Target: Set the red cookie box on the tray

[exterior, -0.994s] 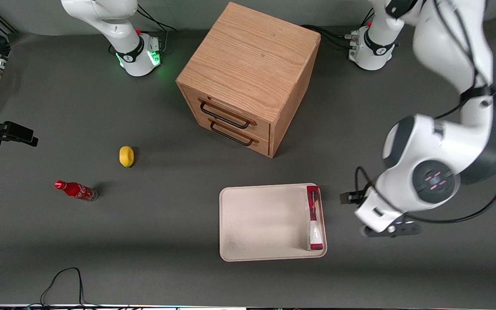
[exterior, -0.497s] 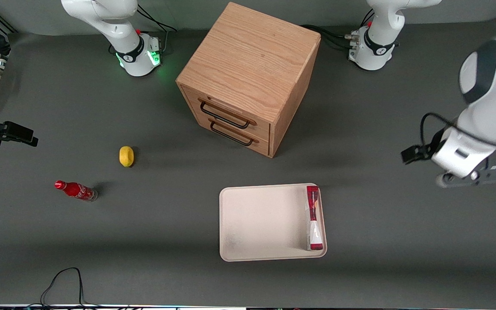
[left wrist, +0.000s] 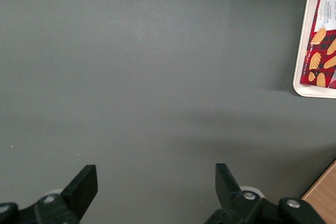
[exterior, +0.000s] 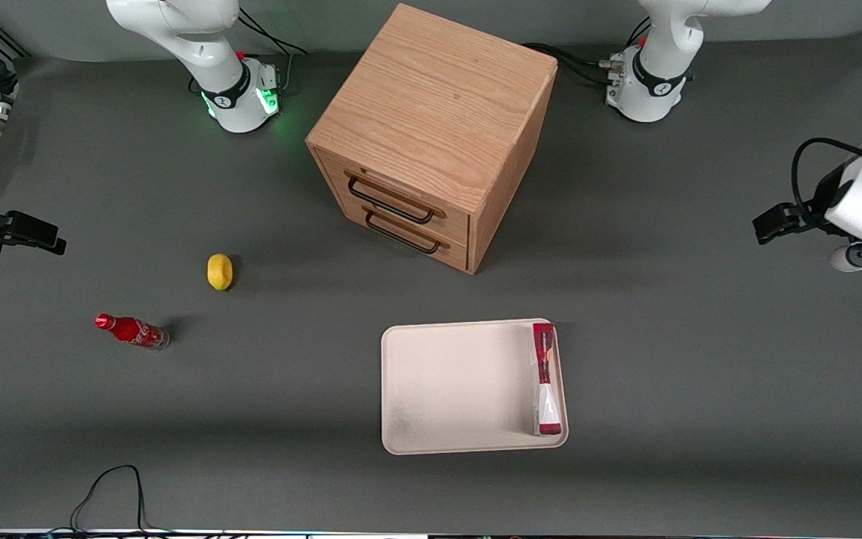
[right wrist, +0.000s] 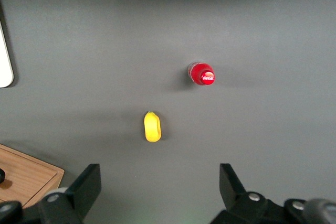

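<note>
Front view, entry one: we log the red cookie box (exterior: 545,379) lying flat in the tray (exterior: 461,389), along the tray's short rim on the working arm's side. Entry two: claw (left wrist: 156,187), fingers spread wide, holding nothing, hanging over bare desk (exterior: 663,374) well apart from the tray, toward the working arm's end. Entry three: cabinet (exterior: 431,135), lemon (exterior: 219,271) and soda bottle (exterior: 132,331), all apart from the tray. Step in hand, as we judge it: placing looks done. Next move calls for parking the arm only; no further grasp seems needed.
</note>
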You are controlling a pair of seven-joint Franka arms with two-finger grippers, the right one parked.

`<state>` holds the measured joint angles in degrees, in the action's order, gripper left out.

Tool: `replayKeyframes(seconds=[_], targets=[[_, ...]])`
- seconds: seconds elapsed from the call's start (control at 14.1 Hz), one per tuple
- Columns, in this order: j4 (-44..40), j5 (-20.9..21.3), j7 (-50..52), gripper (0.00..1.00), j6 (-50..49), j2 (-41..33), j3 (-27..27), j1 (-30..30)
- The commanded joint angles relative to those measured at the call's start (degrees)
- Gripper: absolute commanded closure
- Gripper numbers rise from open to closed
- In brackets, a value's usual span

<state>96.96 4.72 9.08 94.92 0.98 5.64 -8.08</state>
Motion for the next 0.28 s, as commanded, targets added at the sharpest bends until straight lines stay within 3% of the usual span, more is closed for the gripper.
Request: replayKeyframes(seconds=[0.0,0.21], targets=[[-0.54,-0.15,-1.78,0.00,-2.63,-0.63,-2.01,2.52],[-0.80,-0.58,-3.01,0.00,-2.72,-0.63,-4.14,4.48]])
